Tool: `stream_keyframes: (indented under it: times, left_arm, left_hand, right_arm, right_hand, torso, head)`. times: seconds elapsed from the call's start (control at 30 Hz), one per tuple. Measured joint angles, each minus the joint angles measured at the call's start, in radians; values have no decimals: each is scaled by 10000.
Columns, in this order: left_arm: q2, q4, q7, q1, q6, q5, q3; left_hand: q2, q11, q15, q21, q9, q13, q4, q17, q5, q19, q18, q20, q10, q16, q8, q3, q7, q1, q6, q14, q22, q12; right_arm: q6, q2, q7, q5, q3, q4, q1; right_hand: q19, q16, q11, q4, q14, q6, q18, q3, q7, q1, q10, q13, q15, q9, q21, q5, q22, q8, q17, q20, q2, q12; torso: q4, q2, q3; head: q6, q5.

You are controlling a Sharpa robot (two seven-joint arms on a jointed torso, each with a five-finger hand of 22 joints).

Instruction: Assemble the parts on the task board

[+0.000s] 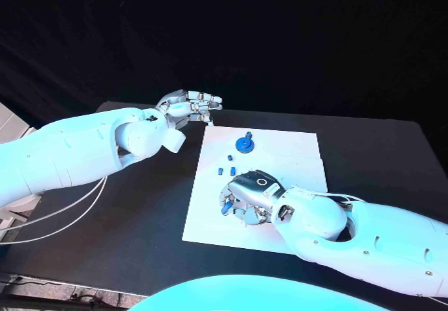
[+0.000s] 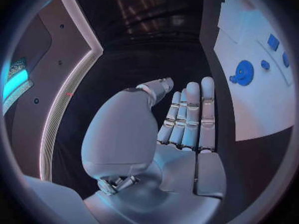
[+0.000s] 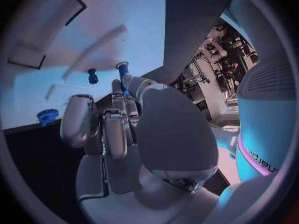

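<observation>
1. Left hand (image 1: 190, 103): raised over bare black table (image 1: 140, 259), just off the far left corner of the task board (image 1: 210, 220). Its fingers (image 2: 190, 114) lie straight and close side by side, thumb alongside, palm empty. Nothing is held. The table around it is open on the outer side and beyond.

2. Task board: white plate lying flat in the middle of the table, long edges running away from the robot. The left edge is free along its whole length, with a strip of bare table between it and the left arm. The near edge is partly covered by the right arm.

3. Round blue part (image 1: 245, 143): a disc with a knob, on the far end of the board, between the two hands and nearer the left one. White board shows all around it.

4. Small blue parts (image 1: 225, 171): a few short pieces on the board, just beyond the right hand's fingertips.

5. Right hand (image 1: 250, 197): raised over the near half of the board, palm down, fingers curled in. A blue peg (image 3: 122, 70) shows at the fingertips; whether it is pinched or merely touched I cannot tell.
</observation>
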Motion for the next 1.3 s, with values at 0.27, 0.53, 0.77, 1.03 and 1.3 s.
stream_keyframes:
  times: [0.27,0.53,0.77,1.03,1.3]
  left_arm:
    - [-1,-1,-13,0,11,-4,0]
    - [-7,-2,-32,0,26,-6,0]
    - [-6,-3,-43,0,39,-9,0]
    - [-5,-6,-51,0,48,-12,0]
    - [-7,-1,-56,0,53,-15,0]
  left_hand:
    - [0,0,0,0,1,1,0,1,0,0,0,0,0,0,0,0,0,0,0,0,0,0]
    - [0,0,0,0,0,1,0,1,0,0,0,0,0,0,0,0,0,0,0,0,1,0]
    - [0,0,0,0,1,2,0,1,0,0,0,0,0,0,0,0,0,0,0,0,1,0]
    - [0,0,0,0,0,2,0,1,0,0,0,0,0,0,0,0,0,0,0,0,1,0]
    - [0,0,0,0,1,2,0,2,0,0,0,0,0,0,0,0,0,0,0,0,2,0]
  right_arm:
    - [15,-42,-8,-33,0,26,0]
    - [63,-77,-22,-47,-14,38,-13]
    - [94,-79,-23,-57,-10,66,-14]
    - [121,-52,-44,-68,-9,41,-17]
    - [274,113,-145,-90,-13,-91,-19]
  right_hand:
    - [0,0,-1,-1,11,-7,-1,-1,9,-1,1,10,11,8,0,32,-1,-4,-1,0,-1,-22]
    - [0,16,-16,-14,12,-8,0,-13,12,-2,17,5,12,10,-1,31,2,-30,-2,0,-2,9]
    - [0,40,-21,-58,12,-19,0,25,27,-30,20,13,12,10,-2,29,11,44,-2,0,-30,13]
    - [0,40,-32,-70,13,-22,0,13,33,-56,31,16,13,11,-6,24,21,47,2,0,-57,16]
    - [0,-1,-193,-87,13,-259,-1,93,162,-601,211,41,13,173,-201,35,-118,-16,-105,0,-244,-190]
  torso:
    - [-3,-1,-1]
    - [-5,0,1]
    - [-8,-1,4]
    - [-7,-3,1]
    - [-5,-3,-7]
  head:
    - [-13,6]
    - [-13,6]
    - [-23,8]
    - [-25,1]
    - [-4,-15]
